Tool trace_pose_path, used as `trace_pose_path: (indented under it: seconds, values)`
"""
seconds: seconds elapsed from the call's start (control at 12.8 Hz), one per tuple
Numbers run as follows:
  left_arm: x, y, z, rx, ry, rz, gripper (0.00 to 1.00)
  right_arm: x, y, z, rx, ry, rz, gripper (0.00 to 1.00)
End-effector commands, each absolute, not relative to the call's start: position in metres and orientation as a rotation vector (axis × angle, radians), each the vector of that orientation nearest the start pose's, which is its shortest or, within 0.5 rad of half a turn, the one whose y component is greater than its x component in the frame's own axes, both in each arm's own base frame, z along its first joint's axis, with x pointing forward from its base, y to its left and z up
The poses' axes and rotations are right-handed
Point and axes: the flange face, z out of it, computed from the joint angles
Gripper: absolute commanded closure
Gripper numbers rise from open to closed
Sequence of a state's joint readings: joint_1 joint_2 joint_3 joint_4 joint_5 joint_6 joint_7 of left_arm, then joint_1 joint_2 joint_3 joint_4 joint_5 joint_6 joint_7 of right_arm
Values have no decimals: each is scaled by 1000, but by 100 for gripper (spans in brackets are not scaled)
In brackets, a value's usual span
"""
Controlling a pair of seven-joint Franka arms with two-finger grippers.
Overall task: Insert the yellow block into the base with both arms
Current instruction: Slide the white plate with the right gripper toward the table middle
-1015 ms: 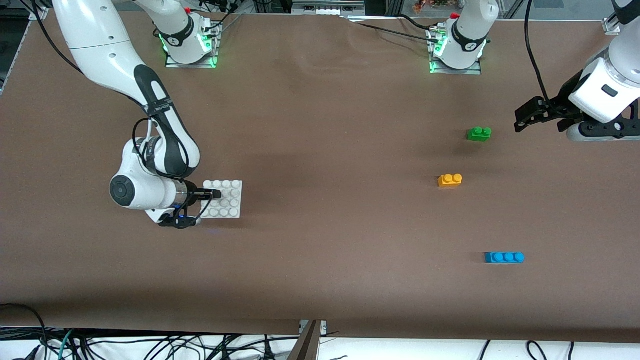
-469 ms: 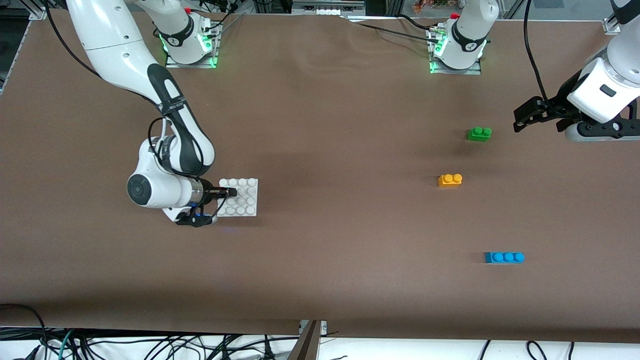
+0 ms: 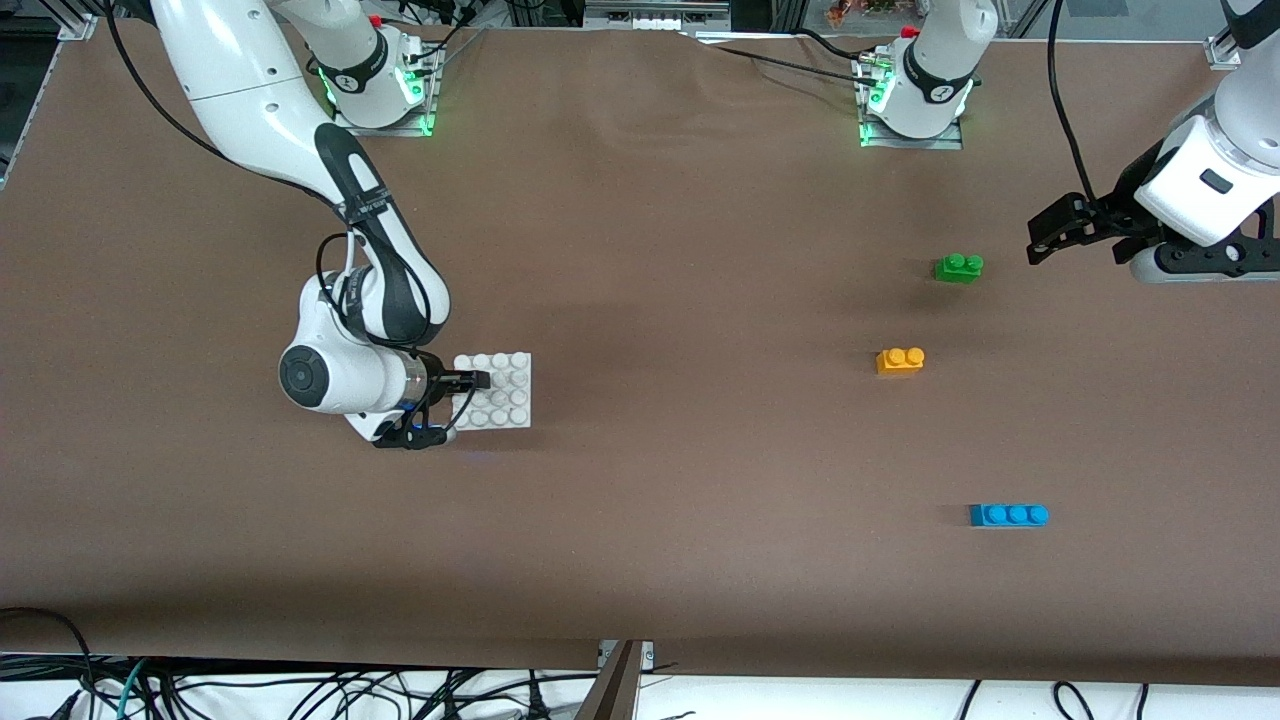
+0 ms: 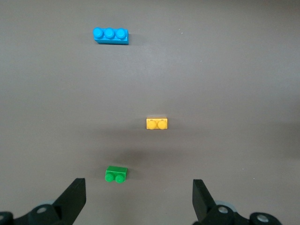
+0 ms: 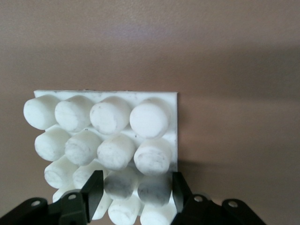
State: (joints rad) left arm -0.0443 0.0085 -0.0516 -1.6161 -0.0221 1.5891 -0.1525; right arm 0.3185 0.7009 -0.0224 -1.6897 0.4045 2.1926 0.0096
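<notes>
The front view looks down from high across the tabletop (image 3: 700,560), facing both robot bases. Each wrist view looks past its own pincer: the right close on the base (image 5: 154,101), the left from higher over three bricks also seen in front.

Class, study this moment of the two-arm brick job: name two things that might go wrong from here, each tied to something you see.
1. The right gripper grips the base only at one edge, so the plate may tilt or slip.
2. The green brick lies between the open left gripper and the yellow block; a reach might knock it or take the wrong brick.
</notes>
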Motion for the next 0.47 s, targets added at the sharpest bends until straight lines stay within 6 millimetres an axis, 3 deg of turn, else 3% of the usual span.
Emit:
trace_pose_path:
  seconds: [0.0,0.23,0.39]
  values:
    - [558,-58,606,-3183,-102,53,0,619,243,170,-2863,19,351,33]
    - [557,-61,606,-3184,-95,54,0,614,256,170,-2867,40,360,33]
    - [557,-65,607,-3185,-82,51,0,612,277,176,-2869,52,353,33]
